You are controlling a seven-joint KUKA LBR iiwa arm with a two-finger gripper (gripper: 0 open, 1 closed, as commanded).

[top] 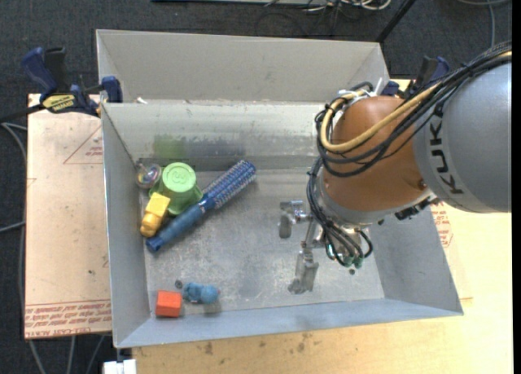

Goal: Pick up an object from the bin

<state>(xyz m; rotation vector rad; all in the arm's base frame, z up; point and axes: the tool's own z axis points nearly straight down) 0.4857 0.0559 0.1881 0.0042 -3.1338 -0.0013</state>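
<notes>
The orange wrist (370,152) hangs closest to me, over the right side of the bin (244,79). Under it the gripper (297,248) has its fingers spread apart, with only bare floor between them. To its left a blue brush (203,201), green cup (179,181) and yellow block (155,216) lie together. An orange cube (168,304) sits by the front wall.

The bin (244,71) held one blue hairbrush (203,204), one green cup (180,182) and one yellow toy piece (154,215). Also one orange block (168,304), one small blue lump (200,293) and one silvery round item (148,174).
</notes>
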